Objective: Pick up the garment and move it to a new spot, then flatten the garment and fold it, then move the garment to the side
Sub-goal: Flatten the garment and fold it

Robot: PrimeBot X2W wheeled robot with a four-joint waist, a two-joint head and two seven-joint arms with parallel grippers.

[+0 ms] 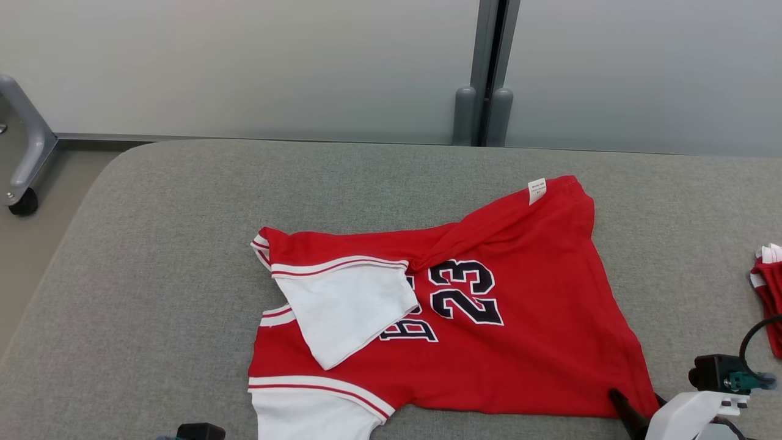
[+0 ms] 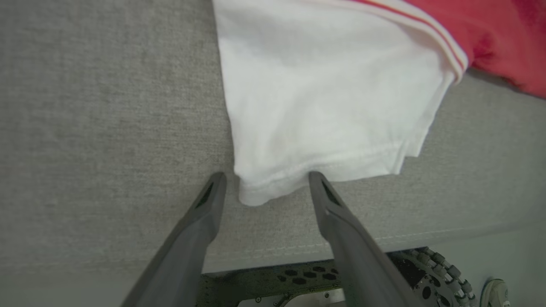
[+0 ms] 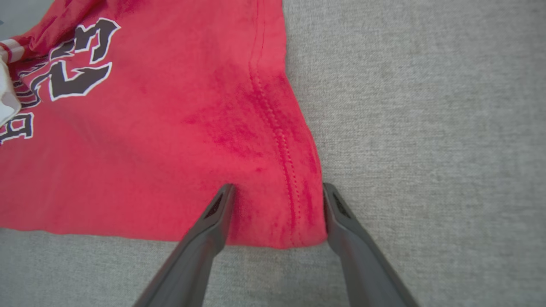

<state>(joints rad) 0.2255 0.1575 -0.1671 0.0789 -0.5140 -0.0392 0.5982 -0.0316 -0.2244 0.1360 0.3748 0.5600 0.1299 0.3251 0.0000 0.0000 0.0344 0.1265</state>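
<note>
A red garment (image 1: 525, 330), a jersey with white sleeves and a black "23", lies rumpled on the grey padded table (image 1: 153, 244). One white sleeve (image 1: 348, 311) is folded over its chest, and its far edge is turned over, showing a white tag (image 1: 536, 190). My left gripper (image 2: 266, 177) stands open, its fingers either side of the hem corner of the near white sleeve (image 2: 324, 94). My right gripper (image 3: 278, 187) is open too, straddling the jersey's red hem corner (image 3: 273, 221); in the head view one of its dark fingers (image 1: 623, 406) rests at that corner.
Another red and white piece of clothing (image 1: 770, 287) lies at the table's right edge. A grey metal leg on a caster (image 1: 24, 159) stands off the table's far left. The table's front edge (image 2: 298, 249) runs just behind my left fingers.
</note>
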